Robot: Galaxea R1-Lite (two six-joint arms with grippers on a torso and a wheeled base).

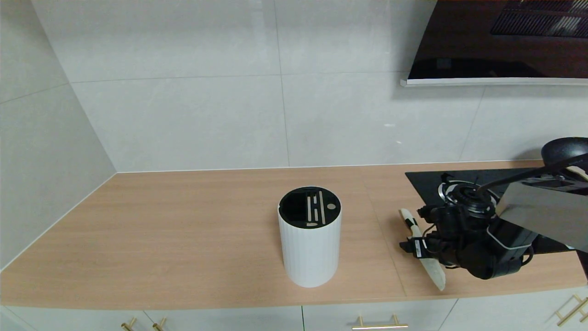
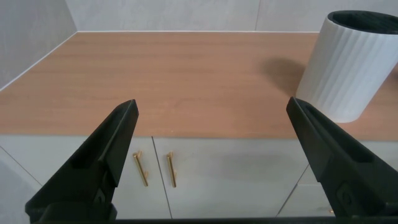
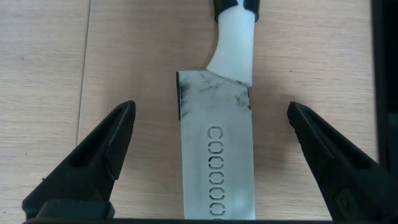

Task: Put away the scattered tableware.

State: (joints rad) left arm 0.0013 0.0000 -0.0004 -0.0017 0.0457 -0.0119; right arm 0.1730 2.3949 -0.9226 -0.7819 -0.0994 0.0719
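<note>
A knife (image 1: 434, 271) with a pale blade and a white handle lies flat on the wooden counter (image 1: 183, 230), just left of the cooktop. My right gripper (image 1: 415, 229) hovers over its middle. In the right wrist view the blade (image 3: 217, 143), marked with a row of ovals, lies between the open fingers of the right gripper (image 3: 211, 112), which stand apart from it on either side. A white ribbed holder (image 1: 310, 239) with a black slotted top stands mid-counter. My left gripper (image 2: 211, 106) is open and empty in front of the counter's front edge, with the holder (image 2: 345, 65) off to one side.
A black cooktop (image 1: 427, 181) with a burner (image 1: 464, 193) lies at the right, and a black pan (image 1: 562, 151) sits beyond it. A dark range hood (image 1: 496, 41) hangs above. Tiled walls close the back and left. Cabinet handles (image 2: 155, 168) show below the counter edge.
</note>
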